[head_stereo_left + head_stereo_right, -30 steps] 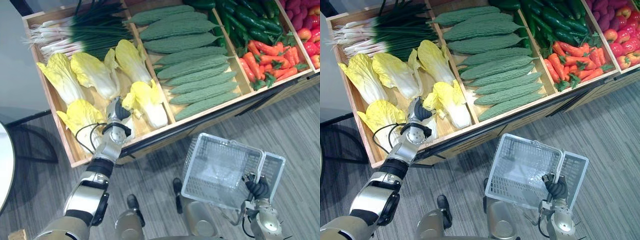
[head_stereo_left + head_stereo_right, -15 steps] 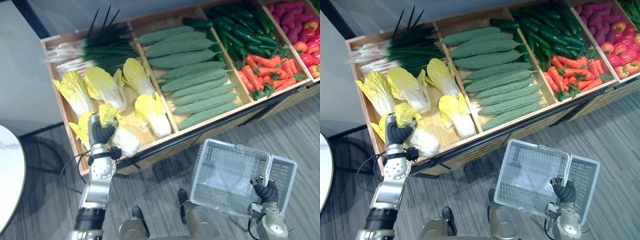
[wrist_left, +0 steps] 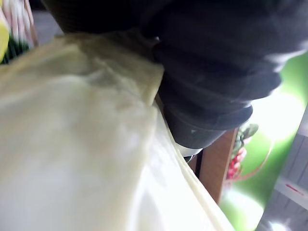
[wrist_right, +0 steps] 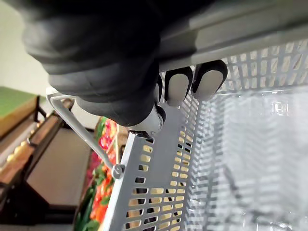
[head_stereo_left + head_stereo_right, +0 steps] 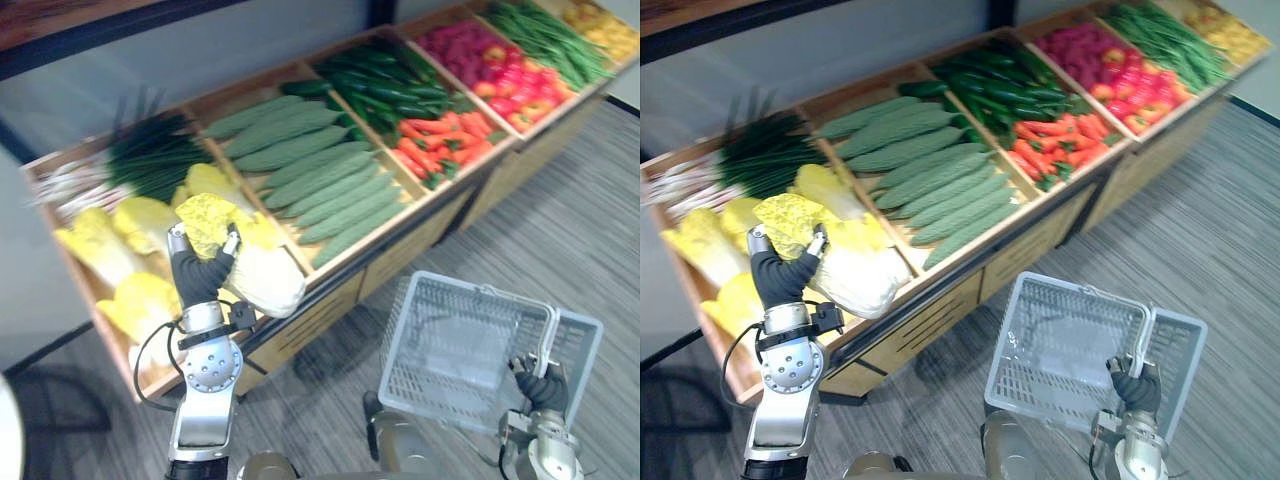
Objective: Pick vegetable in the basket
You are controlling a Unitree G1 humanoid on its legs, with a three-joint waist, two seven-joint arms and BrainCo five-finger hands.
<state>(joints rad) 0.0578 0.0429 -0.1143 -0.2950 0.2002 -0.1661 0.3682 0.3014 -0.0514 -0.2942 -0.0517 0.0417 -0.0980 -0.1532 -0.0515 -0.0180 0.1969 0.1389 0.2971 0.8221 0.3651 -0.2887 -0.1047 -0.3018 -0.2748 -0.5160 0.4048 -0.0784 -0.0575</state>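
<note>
Left eye view: my left hand has its fingers and thumb curled round a pale cabbage, holding it just above the front edge of the wooden stand, near the left corner. My right hand is wrapped round the handle of the grey basket, well clear of the stand's front.

Long slanted wooden display stand, partitioned into bins. Contents, left to right: white-stemmed green onions; bumpy pale-green gourds in rows; dark green cucumbers behind orange carrots; long green beans. Grey streaked plank floor in front.
</note>
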